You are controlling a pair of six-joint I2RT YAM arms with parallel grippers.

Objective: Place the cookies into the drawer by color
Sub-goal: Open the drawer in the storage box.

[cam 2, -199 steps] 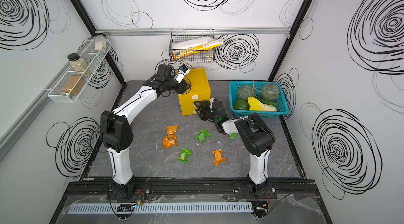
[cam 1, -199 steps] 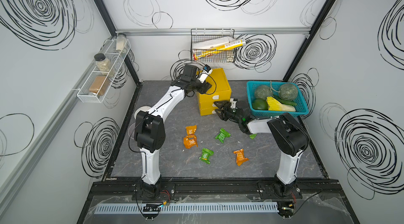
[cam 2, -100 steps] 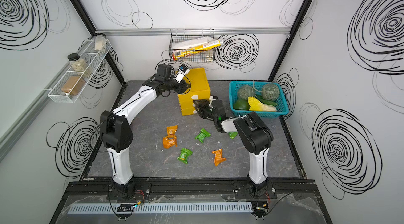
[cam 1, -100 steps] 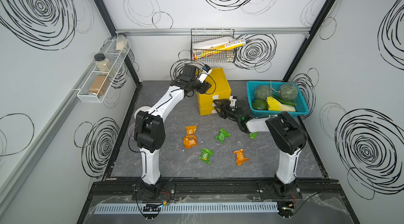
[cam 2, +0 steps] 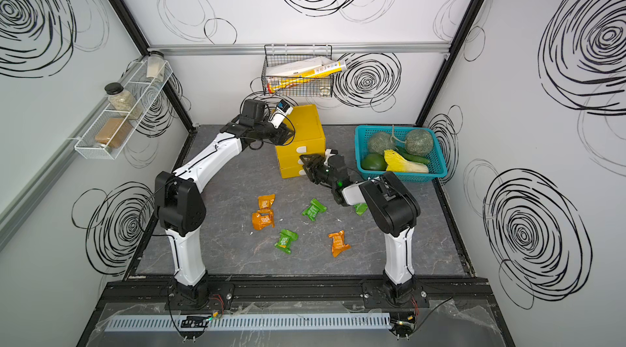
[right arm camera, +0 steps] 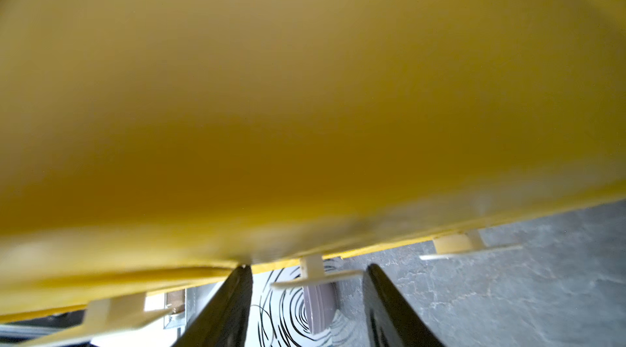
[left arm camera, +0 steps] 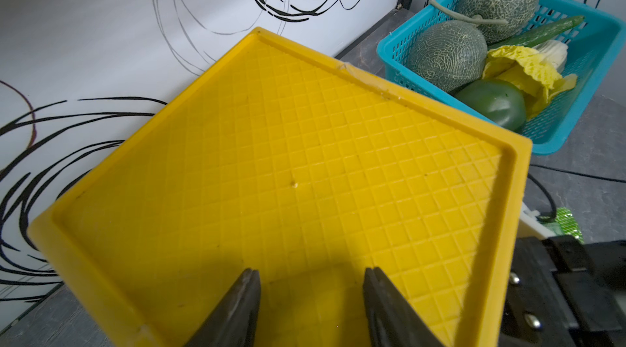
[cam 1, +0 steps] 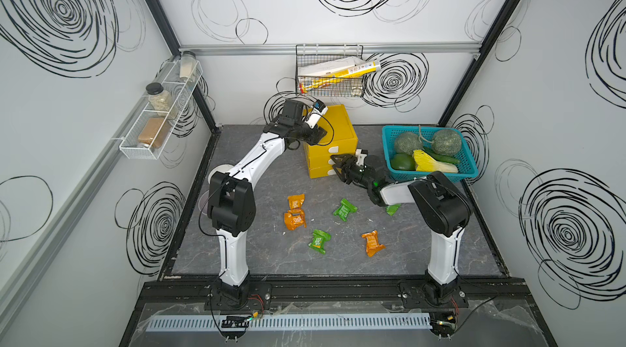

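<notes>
Yellow drawer point(cam 1: 338, 125) at table point(cam 1: 271, 260) back centre. Left wrist view alone shows left gripper point(left arm camera: 308, 272) jaws apart, empty, over its gridded top. Right wrist view alone shows right gripper point(right arm camera: 306, 267) jaws apart astride a white tab handle point(right arm camera: 342, 274); front blurred. Loose cookies point(cam 1: 344, 209) in front, in both top views, labels unreadable; one green packet point(cam 1: 393, 208) half hidden under right arm point(cam 1: 396, 191).

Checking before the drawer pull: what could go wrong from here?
The right gripper straddles the middle white tab handle, jaws open; the thin tab could slip out if pulled before they close.
The left gripper hangs open over the yellow drawer chest, clamping nothing, so the chest might slide forward instead of the drawer.
A green cookie packet lies partly under the right arm and could get swept.
</notes>
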